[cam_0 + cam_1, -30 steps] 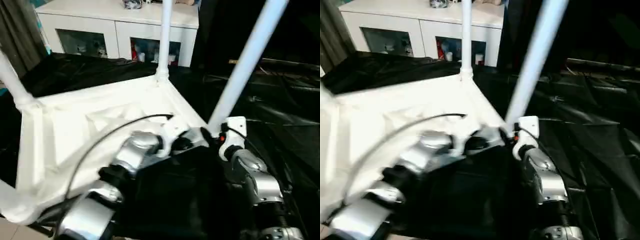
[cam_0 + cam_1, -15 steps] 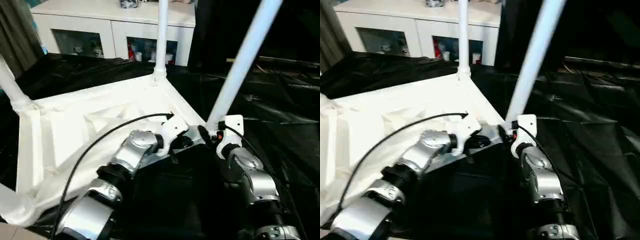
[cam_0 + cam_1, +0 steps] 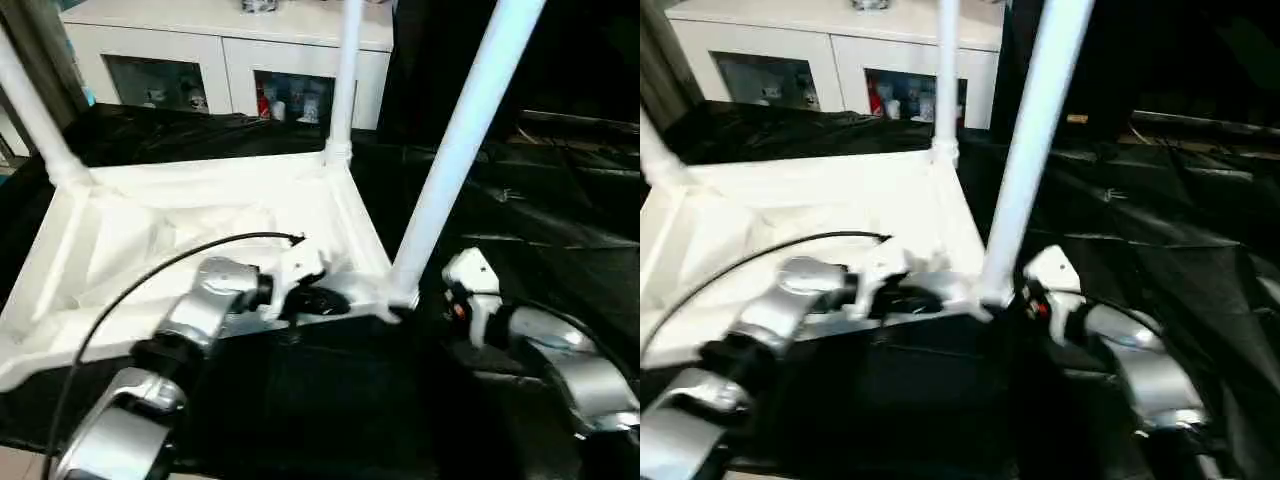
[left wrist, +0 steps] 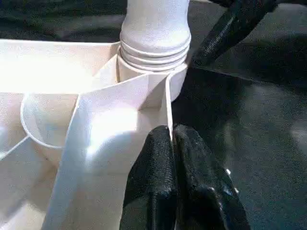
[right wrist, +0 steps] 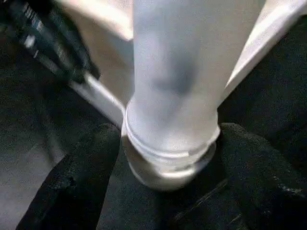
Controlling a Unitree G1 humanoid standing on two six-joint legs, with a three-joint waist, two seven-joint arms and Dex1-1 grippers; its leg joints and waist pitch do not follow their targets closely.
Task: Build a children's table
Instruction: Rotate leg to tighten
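Two grippers at the near corner of the upturned children's table (image 3: 190,230) on the black-draped table (image 3: 560,200): left gripper (image 4: 171,139) pinched shut on a thin rim wall, right gripper (image 5: 168,158) spread wide around the leg (image 5: 175,72) base, contact unclear, leg tops cut off

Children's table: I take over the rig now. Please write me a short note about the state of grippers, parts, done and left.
Left gripper: shut on the children's table, pinching the thin rim wall beside the near leg.
Right gripper: open, fingers either side of that leg's base, not clamping.
Table lies upside down on the black cloth.
Done: three legs visibly stand in corner sockets.
Left: I cannot tell about the fourth corner; check all legs are tight, then turn the table upright.
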